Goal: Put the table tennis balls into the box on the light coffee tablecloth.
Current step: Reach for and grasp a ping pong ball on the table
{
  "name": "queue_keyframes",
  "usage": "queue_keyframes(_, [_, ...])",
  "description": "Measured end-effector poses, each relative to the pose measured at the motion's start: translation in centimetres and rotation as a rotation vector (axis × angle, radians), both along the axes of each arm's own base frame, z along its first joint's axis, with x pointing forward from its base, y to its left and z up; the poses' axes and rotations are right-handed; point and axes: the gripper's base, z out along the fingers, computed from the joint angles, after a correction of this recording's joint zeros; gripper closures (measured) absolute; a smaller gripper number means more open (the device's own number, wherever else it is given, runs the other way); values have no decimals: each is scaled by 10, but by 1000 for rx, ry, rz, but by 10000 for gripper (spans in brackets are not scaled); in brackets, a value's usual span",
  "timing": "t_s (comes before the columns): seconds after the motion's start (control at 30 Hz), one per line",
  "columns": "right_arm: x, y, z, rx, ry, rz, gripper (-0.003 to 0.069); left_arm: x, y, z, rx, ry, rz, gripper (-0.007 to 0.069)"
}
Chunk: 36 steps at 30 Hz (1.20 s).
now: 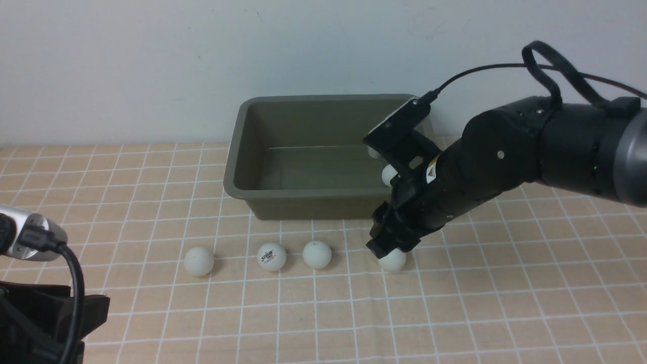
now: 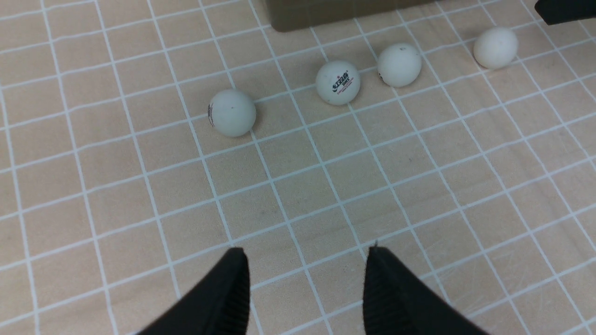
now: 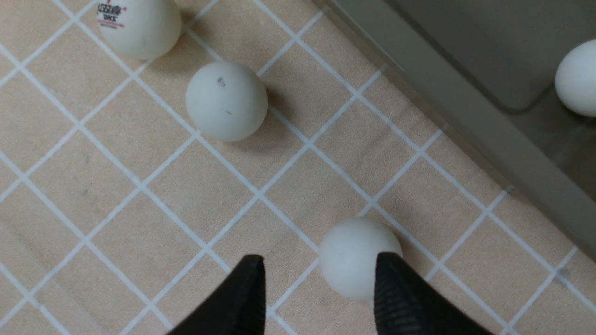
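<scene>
The olive-green box point(image 1: 237, 151) stands at the back on the light coffee tablecloth point(image 1: 455, 303). Two table tennis balls lie inside it near its right end. Three balls point(image 1: 198, 261), point(image 1: 271, 257), point(image 1: 317, 254) rest in a row in front of the box. A further ball point(image 1: 393, 260) lies right under my right gripper point(image 1: 386, 250). In the right wrist view that gripper point(image 3: 320, 256) is open, and this ball point(image 3: 354, 258) sits on the cloth between the fingers, close to one of them. My left gripper point(image 2: 306, 250) is open and empty over bare cloth, well short of the row.
A pale wall runs behind the box. The right arm reaches in low over the box's front right corner point(image 1: 399, 192). The left arm's wrist and cable point(image 1: 45, 242) fill the near left corner.
</scene>
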Motion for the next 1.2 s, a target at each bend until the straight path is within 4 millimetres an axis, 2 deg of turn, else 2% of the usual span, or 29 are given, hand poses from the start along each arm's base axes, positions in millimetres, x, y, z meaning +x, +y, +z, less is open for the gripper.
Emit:
queue_keyframes(0.13, [-3,-2,-2,5,58,-58,289,0,0,0,-1,2,-1,347])
queue_keyframes(0.3, [-3,-2,-5,35,104,-160,284,-1,-1,0,-13,8,-5,347])
queue_keyframes(0.4, [1,-2,-18,15,133,-211,285,-1,-1,0,-16,12,-7,347])
queue_keyframes(0.43, [1,-2,-18,16,134,-213,285,-1,-1,0,-16,12,-7,347])
queue_keyframes(0.57, [8,-1,-42,-36,151,-223,285,-1,-1,0,-16,13,-7,347])
queue_keyframes(0.67, [12,1,-53,-52,144,-215,285,-1,-1,0,-16,13,-7,347])
queue_keyframes(1.2, [26,7,-75,-64,110,-197,284,-1,-1,0,-17,14,-8,347])
